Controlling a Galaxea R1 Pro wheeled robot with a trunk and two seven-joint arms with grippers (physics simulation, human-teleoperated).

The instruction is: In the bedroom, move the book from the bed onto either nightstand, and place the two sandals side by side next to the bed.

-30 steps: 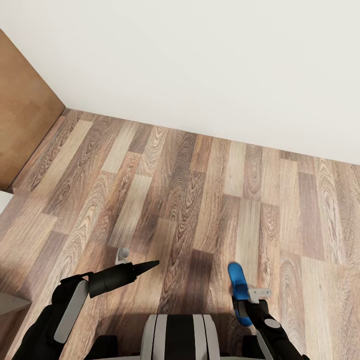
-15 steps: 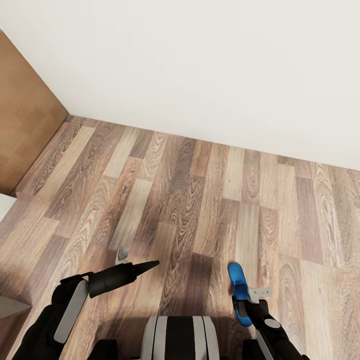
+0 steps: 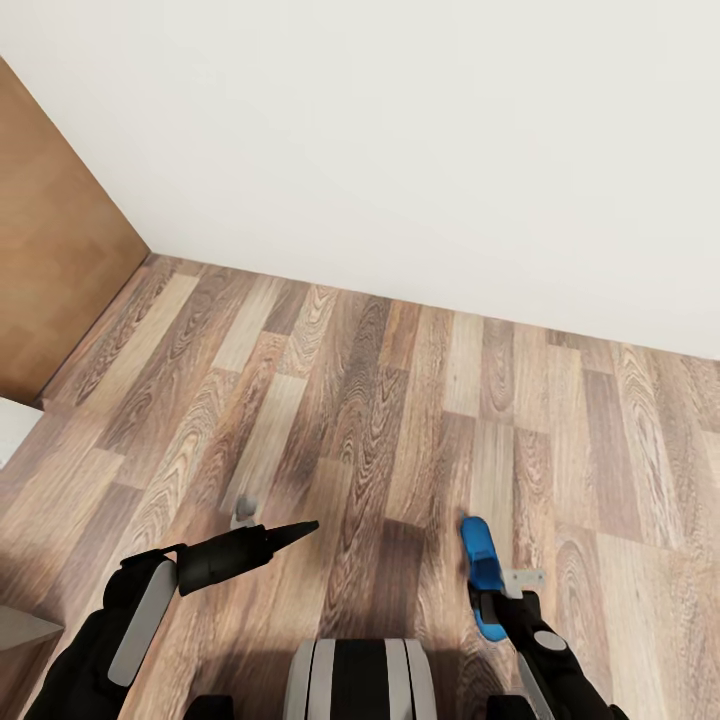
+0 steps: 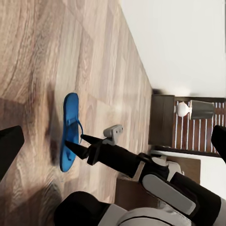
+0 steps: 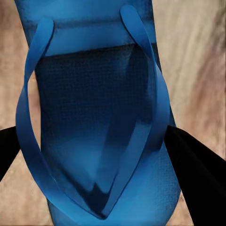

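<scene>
Blue sandal [image 3: 482, 565] pinched in right fingers [image 3: 484, 600] above plank floor [image 3: 400, 400]; left fingers [image 3: 300, 527] wide open, empty.

A bright blue sandal [image 3: 482, 575] with thin straps sits at the lower right of the head view, pinched between black fingers [image 5: 195, 165].

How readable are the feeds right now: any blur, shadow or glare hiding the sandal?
Head view: sharp, evenly lit, soft shadow under the arms. Right wrist view: sandal very close, edges soft, footbed shaded dark. Left wrist view: crisp; the right gripper grips the sandal's edge. No glare.
</scene>
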